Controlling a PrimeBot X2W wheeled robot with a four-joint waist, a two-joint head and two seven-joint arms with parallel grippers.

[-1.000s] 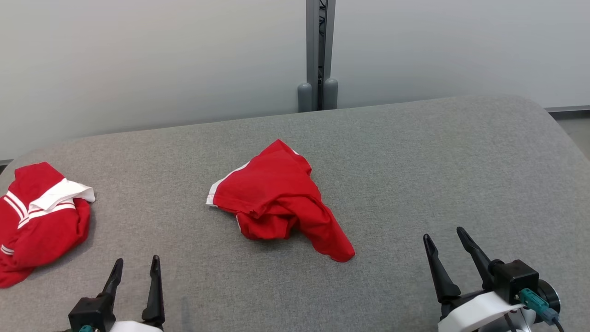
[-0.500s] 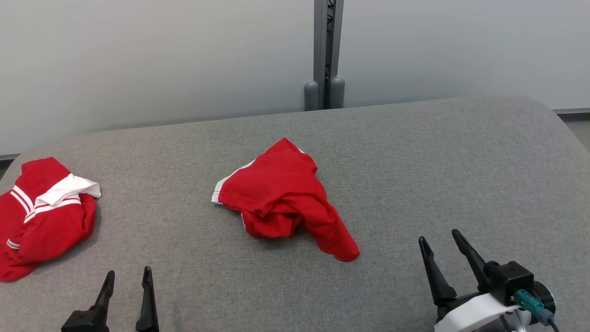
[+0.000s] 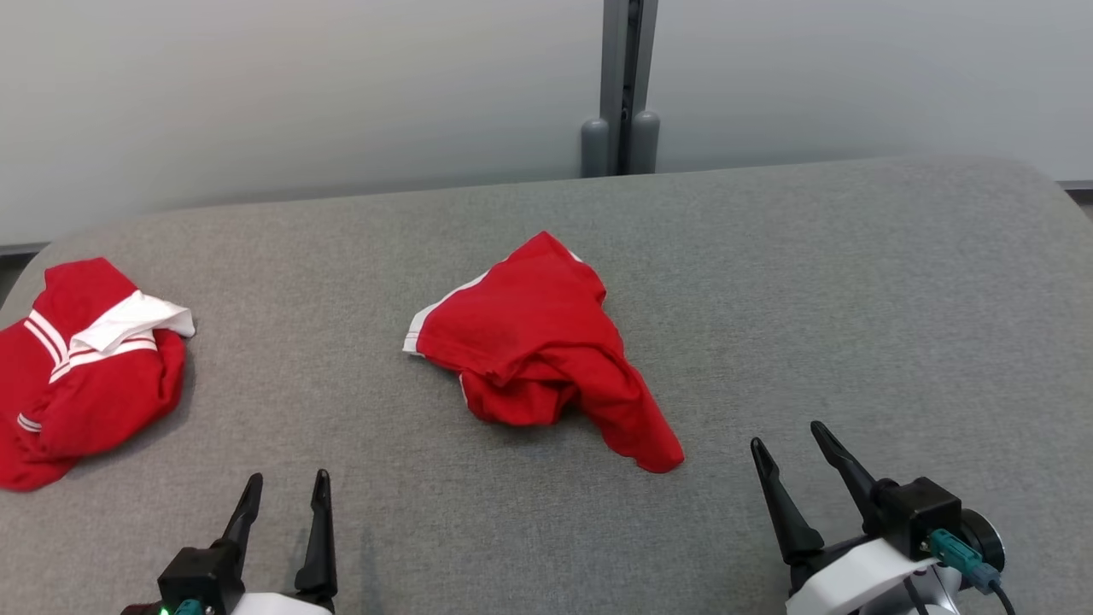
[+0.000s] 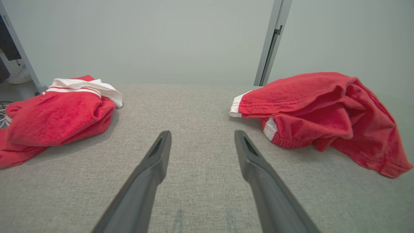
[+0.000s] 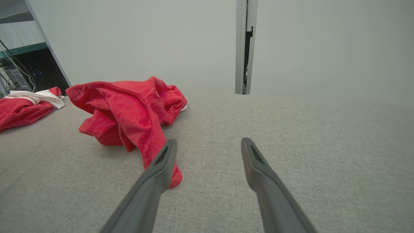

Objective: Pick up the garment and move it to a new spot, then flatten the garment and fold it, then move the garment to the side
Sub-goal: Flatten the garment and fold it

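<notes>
A crumpled red cloth garment with white trim lies in a loose heap near the middle of a wide grey fabric-covered table, with one long tail of cloth trailing toward your near right. Your left gripper hovers at the near left, its two long dark fingers spread wide with nothing between them. Your right gripper hovers at the near right, likewise spread and empty. Neither touches the cloth. The right gripper is the nearer one: in its wrist view the trailing tail ends just beside the finger on that view's left. The left gripper points at bare table between the heap and a second red garment with white stripes, which is bunched at the far left edge, well apart from the heap. The step in hand looks like the first pick-up. To do it well, I judge you should aim for a raised fold on the heap rather than the thin tail. Bring the fingers down on either side of that ridge and close only once cloth sits between them, so you catch several layers instead of scraping the table's cover. Lift straight up before carrying, because soft cloth drags and may unroll. Leave the striped garment alone.
</notes>
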